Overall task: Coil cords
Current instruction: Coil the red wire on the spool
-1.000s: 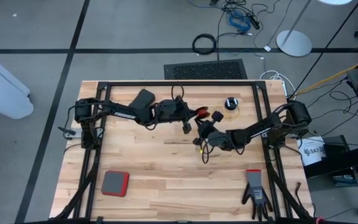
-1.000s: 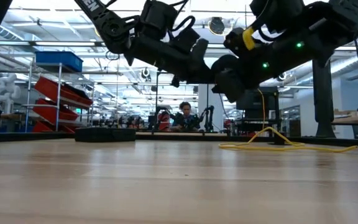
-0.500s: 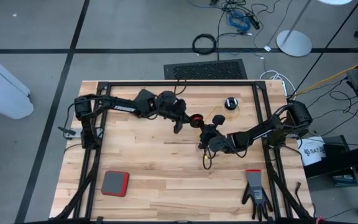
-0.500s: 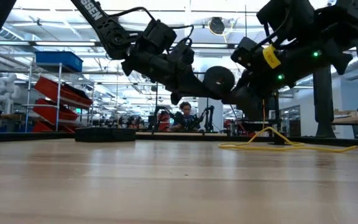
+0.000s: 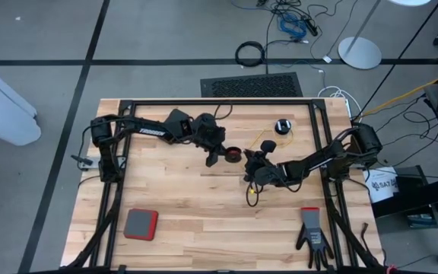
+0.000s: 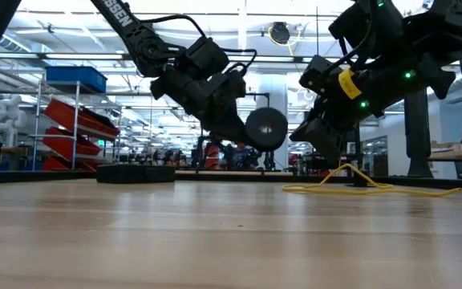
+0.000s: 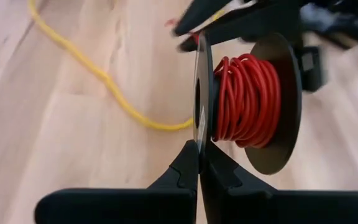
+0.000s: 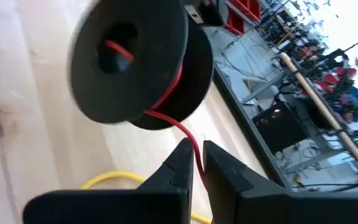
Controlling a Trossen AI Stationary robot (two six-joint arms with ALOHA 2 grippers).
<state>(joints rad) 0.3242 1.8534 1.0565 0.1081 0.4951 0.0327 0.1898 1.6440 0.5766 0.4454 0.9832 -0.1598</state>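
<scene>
Two cord reels are in view, one per cord. The red reel, wound with reddish-orange cord, hangs above the middle of the wooden table. The second reel rests on the table near the far edge, with loose yellow cord running from it across the wood (a stretch of it also lies under the red reel). One red pad sits near the front left corner and one black glove near the front right.

Most of the front half of the table is bare wood, and the left side is open too.

Two arms meet at the centre. The left gripper, reaching in from the left and raised off the table, has its fingers pressed together on the rim of the red reel's flange. The right gripper, reaching in from the right, sits just beside the reel; its fingers stand slightly apart with the reddish-orange strand running between them.
</scene>
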